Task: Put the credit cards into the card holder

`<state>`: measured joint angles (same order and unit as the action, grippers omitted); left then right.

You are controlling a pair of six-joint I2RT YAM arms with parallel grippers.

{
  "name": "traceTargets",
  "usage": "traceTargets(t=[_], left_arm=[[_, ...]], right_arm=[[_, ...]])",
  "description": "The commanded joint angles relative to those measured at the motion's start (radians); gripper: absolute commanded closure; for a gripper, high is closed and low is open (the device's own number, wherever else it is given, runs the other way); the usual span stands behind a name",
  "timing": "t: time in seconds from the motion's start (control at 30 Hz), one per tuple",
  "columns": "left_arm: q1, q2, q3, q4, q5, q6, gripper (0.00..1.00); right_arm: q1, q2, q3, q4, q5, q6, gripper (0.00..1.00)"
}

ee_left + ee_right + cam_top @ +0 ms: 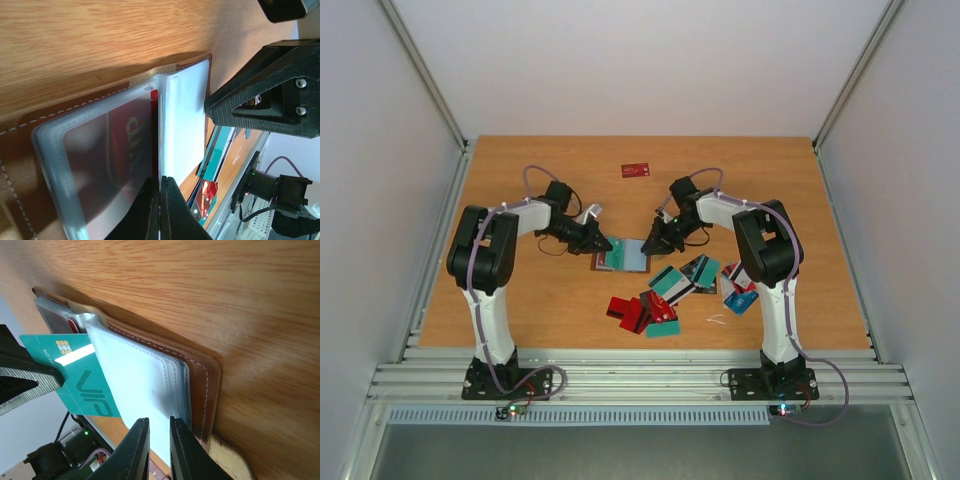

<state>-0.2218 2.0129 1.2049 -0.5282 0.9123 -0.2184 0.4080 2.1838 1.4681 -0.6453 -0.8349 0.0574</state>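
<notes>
The brown card holder [623,256] lies open at the table's middle, its clear sleeves fanned up. My left gripper [603,243] is shut on a teal credit card [75,375] marked VIP, whose far edge sits in the mouth of a clear sleeve [135,385]. In the left wrist view the jaws [161,187] pinch that card edge-on, beside a sleeve holding a red card [125,140]. My right gripper [653,243] has its jaws [159,437] closed narrowly on the sleeve's right edge, over the leather cover [200,380]. More credit cards [660,300] lie scattered nearer the arms.
One red card [636,170] lies alone at the far middle of the table. The loose pile of red, teal and white cards spreads to the right [740,290], close to the right arm's base. The two grippers face each other a few centimetres apart.
</notes>
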Motion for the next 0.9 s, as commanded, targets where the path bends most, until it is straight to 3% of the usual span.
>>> traceTargets(t=[0.0,0.33,0.87], left_arm=[[-0.007,-0.013,0.011,0.015,0.007,0.024,1.0],[-0.008,-0.059,-0.005,0.048,0.009,-0.007,1.0],[-0.018,0.021,0.025,0.005,0.0,0.025,1.0]], right_arm=[[0.006,0.032,0.009,-0.033,0.023,-0.027,0.86],[0.006,0.033,0.004,-0.03,0.023,-0.027,0.86],[0.005,0.032,0.001,-0.023,0.02,-0.024,0.86]])
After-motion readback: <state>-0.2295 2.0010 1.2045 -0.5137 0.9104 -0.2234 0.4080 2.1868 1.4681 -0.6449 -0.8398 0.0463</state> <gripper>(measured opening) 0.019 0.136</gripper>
